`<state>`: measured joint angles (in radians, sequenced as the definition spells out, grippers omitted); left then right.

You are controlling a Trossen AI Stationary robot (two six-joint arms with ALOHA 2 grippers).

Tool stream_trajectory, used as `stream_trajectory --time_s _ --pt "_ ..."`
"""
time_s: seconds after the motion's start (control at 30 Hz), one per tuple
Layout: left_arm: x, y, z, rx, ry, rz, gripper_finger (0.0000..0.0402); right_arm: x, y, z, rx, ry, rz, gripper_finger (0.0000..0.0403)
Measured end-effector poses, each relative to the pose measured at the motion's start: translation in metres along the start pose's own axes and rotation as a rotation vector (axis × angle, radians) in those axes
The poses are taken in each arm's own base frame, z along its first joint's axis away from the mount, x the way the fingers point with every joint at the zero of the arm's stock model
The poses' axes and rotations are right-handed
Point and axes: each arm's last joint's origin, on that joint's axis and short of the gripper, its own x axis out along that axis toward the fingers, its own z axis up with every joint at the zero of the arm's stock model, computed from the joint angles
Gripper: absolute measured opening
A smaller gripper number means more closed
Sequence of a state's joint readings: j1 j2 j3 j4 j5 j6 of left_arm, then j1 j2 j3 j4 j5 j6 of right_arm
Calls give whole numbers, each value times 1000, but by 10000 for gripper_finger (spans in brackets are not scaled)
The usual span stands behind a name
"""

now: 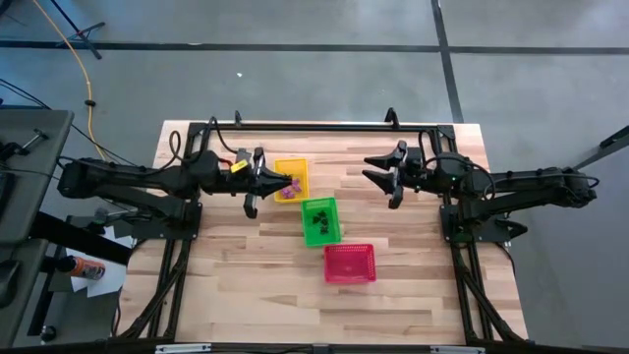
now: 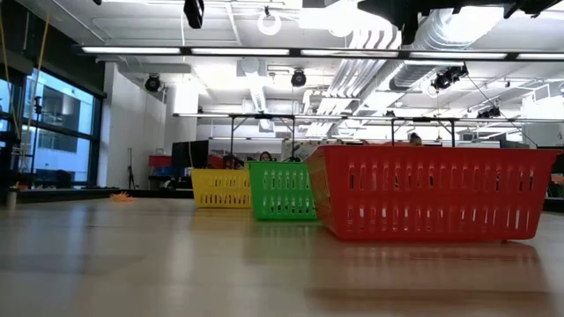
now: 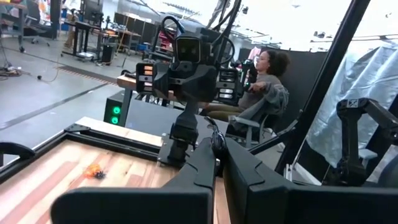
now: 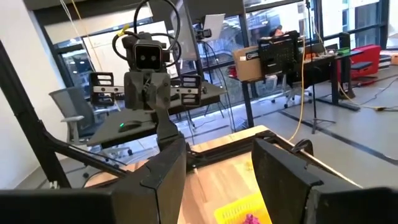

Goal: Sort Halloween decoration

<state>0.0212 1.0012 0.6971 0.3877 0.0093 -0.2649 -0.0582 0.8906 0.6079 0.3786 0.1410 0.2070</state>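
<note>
Currently the left gripper (image 1: 257, 180) is hovering shut on a small black trinket beside the yellow basket (image 1: 298, 168) holding purple trinkets (image 1: 291, 186); black trinkets (image 1: 316, 223) fill the green basket (image 1: 328, 206). The right gripper (image 1: 378, 175) is waiting, jaws partly open, empty. An orange trinket (image 3: 95, 171) is lying loose; approach it vertically.

We see a robotics lab: exposed ceiling ducts (image 2: 441, 40), equipment-laden desks (image 4: 286, 56), office chairs (image 4: 68, 115), concrete floor (image 1: 295, 88).

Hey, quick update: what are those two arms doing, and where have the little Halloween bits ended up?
Left gripper shut, beside yellow plastic mesh basket. Right gripper open, empty, hovering apart. Tiny purple trinkets in yellow, black trinkets in green mesh basket. Nothing in the way.
</note>
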Motion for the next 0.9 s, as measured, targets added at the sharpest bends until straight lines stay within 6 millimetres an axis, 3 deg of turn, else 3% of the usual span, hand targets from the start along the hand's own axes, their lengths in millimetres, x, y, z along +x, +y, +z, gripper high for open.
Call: stream_trajectory --time_s 0.53,0.7,0.9 --pt "2 0 -1 -3 14 5 0 0 2 0 1 14 65 178" --pt "27 2 8 28 151 42 0 0 2 0 26 15 65 178" --pt "69 5 -7 147 470 32 0 0 2 0 54 7 67 178"
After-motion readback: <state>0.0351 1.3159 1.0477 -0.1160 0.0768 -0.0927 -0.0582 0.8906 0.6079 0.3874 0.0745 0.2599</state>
